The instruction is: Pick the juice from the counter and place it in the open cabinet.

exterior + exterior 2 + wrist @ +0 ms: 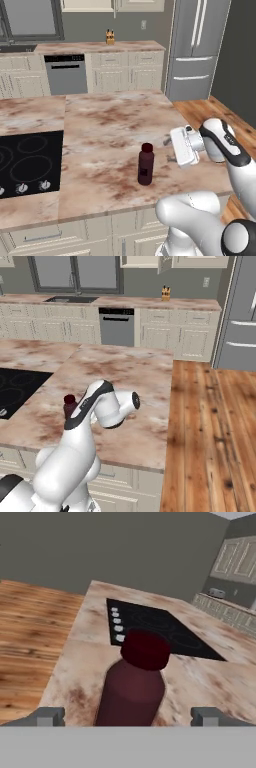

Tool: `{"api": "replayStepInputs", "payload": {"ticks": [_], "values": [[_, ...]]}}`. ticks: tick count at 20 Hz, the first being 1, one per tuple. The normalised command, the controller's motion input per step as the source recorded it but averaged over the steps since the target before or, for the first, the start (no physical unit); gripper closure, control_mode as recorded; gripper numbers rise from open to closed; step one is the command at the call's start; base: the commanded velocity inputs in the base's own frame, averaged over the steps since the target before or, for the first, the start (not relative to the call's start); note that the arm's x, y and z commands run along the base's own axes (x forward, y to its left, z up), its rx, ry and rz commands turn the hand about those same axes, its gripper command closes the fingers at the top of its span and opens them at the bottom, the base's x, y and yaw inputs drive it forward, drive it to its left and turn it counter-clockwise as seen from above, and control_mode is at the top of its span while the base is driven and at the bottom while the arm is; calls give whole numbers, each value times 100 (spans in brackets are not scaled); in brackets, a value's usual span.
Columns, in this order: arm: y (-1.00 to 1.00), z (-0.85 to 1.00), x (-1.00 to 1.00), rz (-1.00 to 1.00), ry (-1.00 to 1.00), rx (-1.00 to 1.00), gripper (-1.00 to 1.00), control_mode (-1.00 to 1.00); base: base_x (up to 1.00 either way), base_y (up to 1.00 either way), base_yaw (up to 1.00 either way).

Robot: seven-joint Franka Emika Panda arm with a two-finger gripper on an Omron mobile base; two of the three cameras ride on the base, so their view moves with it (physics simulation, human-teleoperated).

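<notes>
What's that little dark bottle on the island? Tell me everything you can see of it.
The juice is a small, dark maroon bottle: a round body that narrows to a short neck, closed by a dark red cap. Its surface looks smooth and opaque, without a readable label. It stands upright on the marbled counter, near the front edge and to the right of the black cooktop. Nothing touches it but the counter. The robot's fingers sit open short of it, not yet closed on it.
</notes>
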Motion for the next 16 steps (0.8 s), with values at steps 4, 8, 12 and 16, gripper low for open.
{"api": "replayStepInputs", "payload": {"ticks": [4,8,12,16], "values": [[6,-28,0,6,0,0,-100,-100,0,0,0],[15,-35,0,3,3,0,-100,-100,0,0,0],[22,-37,0,2,3,0,-100,-100,0,0,0],[18,-25,0,0,4,0,-100,-100,0,0,0]]}}
